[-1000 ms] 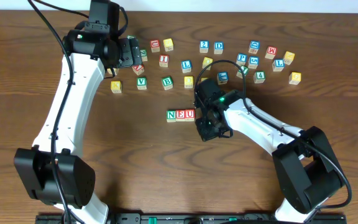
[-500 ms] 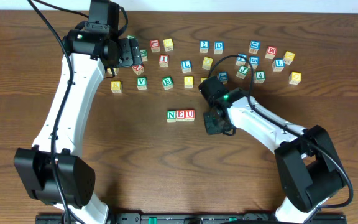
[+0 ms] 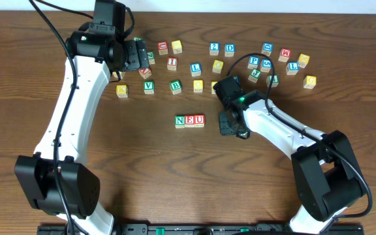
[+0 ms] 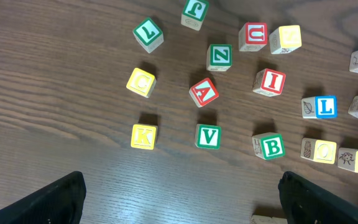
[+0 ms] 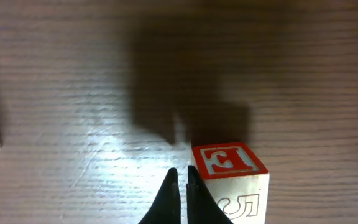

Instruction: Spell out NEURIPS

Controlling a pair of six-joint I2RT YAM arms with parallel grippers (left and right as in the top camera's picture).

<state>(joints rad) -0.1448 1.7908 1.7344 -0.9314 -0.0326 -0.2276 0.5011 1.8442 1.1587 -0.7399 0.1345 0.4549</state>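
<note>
- N-E-U row: 3 cubes side by side, touching, flat on the table. It sits near the right gripper, on the side twd the left arm, w/ a small gap btwn the U and the tips.
- Right gripper: jaws clenched tight, nothing btwn them, tips pointing down at the wood.
- Red-letter cube: in the wrist view it's just beside the closed fingertips, outside them, not gripped. Can't tell if it's touching. Letter not readable for sure. Hidden under the gripper in the overhead view.
- I cube, red letter: ahead of the left gripper, off twd its right finger, just past the B cube.
- P cube, blue letter: in the far cluster beyond the right gripper, well apart from its tips.
- Left gripper: jaws released, spread wide, holding nothing. It hangs over the scattered cubes at the table's far side.
- Ahead of the left jaws: V cube is abt centred. K cube is level w/ it, twd the left finger. A cube is farther out past V, turned at an angle.
- More loose cubes lie farther out from both jaws, none touching either gripper.
</note>
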